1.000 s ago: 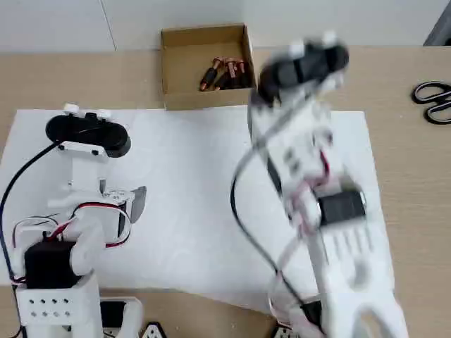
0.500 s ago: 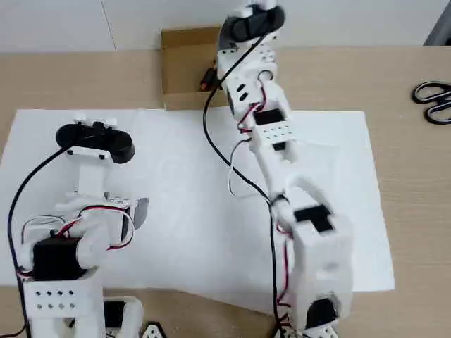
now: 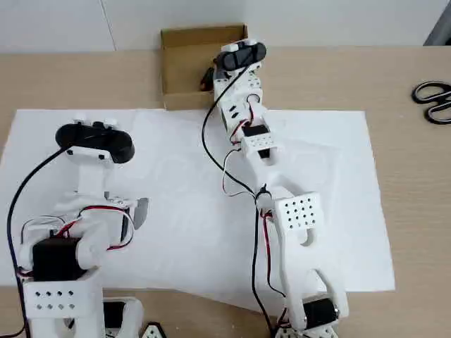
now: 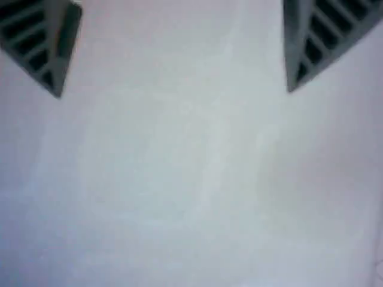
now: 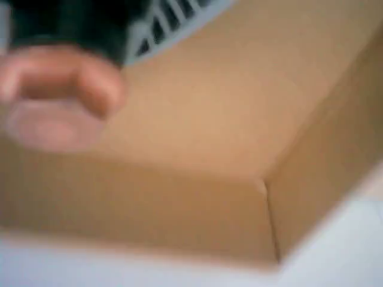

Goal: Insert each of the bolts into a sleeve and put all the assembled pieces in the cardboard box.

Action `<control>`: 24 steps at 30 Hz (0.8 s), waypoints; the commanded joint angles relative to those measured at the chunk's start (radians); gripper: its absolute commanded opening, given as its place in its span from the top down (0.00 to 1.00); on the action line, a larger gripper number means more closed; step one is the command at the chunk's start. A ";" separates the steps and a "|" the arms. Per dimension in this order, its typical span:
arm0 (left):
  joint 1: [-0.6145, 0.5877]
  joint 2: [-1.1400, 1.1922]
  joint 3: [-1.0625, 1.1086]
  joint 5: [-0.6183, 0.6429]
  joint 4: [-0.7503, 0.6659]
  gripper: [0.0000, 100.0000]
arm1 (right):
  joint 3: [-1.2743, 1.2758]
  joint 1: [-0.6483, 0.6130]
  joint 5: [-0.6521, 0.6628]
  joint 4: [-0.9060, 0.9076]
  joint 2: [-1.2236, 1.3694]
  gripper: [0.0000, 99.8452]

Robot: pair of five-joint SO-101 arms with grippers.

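The high view takes in the whole counter (image 3: 70, 77). The white sheet (image 3: 176, 211) lies across it and the cardboard box (image 3: 184, 44) stands at the far edge. The right arm (image 3: 248, 123) stretches out so that its wrist hangs over the box's right half. A few dark and copper assembled pieces (image 3: 207, 77) show inside the box just beside that wrist, largely covered by it, so which way they point cannot be told. Scissors (image 3: 433, 100) lie well apart at the far right.

The right wrist view looks down into the box from close up. It shows a bare inside corner where two walls meet the floor, with the sheet beyond. The right gripper (image 5: 111, 45) is clenched on the dark sleeve (image 5: 63, 89) of an assembled piece, which sits against the grey ribbed finger (image 5: 170, 21) above the box floor. A rounded, paler end of the copper bolt faces the camera, but the view is too blurred to give its long axis exactly.

The left wrist view shows the left gripper (image 4: 173, 88) released. Its two dark fingers are spread wide over bare sheet, holding and touching nothing.
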 commanded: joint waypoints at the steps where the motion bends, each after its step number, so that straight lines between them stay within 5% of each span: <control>1: 0.002 -0.011 -0.007 -0.006 0.003 0.78 | -0.081 0.004 0.011 0.031 -0.028 0.83; 11: 0.002 -0.012 -0.079 -0.005 0.005 0.78 | -0.109 0.028 0.012 0.171 -0.197 0.81; 24: 0.000 -0.012 -0.430 -0.009 0.184 0.77 | -0.106 -0.012 0.012 1.096 -1.090 0.80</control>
